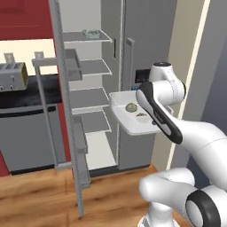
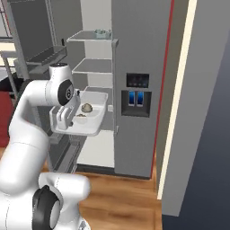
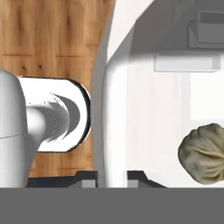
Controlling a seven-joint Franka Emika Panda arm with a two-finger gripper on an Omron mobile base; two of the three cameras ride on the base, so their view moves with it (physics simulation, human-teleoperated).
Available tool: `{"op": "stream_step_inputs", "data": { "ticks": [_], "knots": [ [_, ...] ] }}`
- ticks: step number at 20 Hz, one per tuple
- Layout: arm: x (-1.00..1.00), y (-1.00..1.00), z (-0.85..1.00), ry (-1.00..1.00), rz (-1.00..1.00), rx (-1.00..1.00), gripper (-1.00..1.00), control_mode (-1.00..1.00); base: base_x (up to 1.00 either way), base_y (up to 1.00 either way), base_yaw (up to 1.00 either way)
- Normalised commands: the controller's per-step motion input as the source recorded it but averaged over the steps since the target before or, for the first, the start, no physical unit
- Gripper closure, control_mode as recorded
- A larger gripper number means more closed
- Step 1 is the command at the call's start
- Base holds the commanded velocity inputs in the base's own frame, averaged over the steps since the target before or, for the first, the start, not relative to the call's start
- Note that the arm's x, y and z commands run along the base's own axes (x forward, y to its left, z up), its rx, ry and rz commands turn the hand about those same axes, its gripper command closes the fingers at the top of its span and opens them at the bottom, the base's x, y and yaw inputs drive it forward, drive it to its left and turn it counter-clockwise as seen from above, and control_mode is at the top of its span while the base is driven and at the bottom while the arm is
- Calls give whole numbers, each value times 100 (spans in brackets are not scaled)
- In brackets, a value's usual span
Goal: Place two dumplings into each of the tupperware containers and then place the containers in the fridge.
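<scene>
My gripper [image 3: 113, 178] is shut on the rim of the larger white tupperware container [image 3: 144, 118], which hangs level in front of the open fridge [image 2: 134, 54]. Two tan dumplings [image 1: 131, 107] [image 1: 142, 115] lie inside the white container [image 1: 122, 104]. From the right base view the gripper [image 2: 65, 117] clamps the container's [image 2: 96, 101] near edge, with the dumplings [image 2: 86, 107] beside it. One dumpling [image 3: 205, 151] sits close to the fingers. The small pale blue container [image 1: 91, 33] [image 2: 102, 33] rests on the fridge's top shelf.
The fridge door [image 1: 66, 111] stands swung open to the left, its shelves and bar handle [image 1: 46, 119] jutting out. A toaster [image 1: 12, 75] sits on the dark counter above a grey appliance [image 1: 26, 137]. A pale wall [image 2: 197, 112] rises at the right.
</scene>
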Motion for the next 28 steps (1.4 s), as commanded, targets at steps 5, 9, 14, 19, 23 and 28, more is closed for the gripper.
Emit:
{"op": "stream_step_inputs", "data": {
  "ticks": [5,9,14,19,23,28],
  "knots": [
    [0,0,0,0,0,0,100,100,67,0,4],
    [0,0,0,0,0,0,100,100,55,0,5],
    [0,0,0,0,0,0,100,100,48,0,3],
    [0,0,0,0,0,0,100,100,52,1,3],
    [0,0,0,0,0,0,100,100,50,6,7],
    [0,0,0,0,0,0,100,100,31,23,3]
  ]
}}
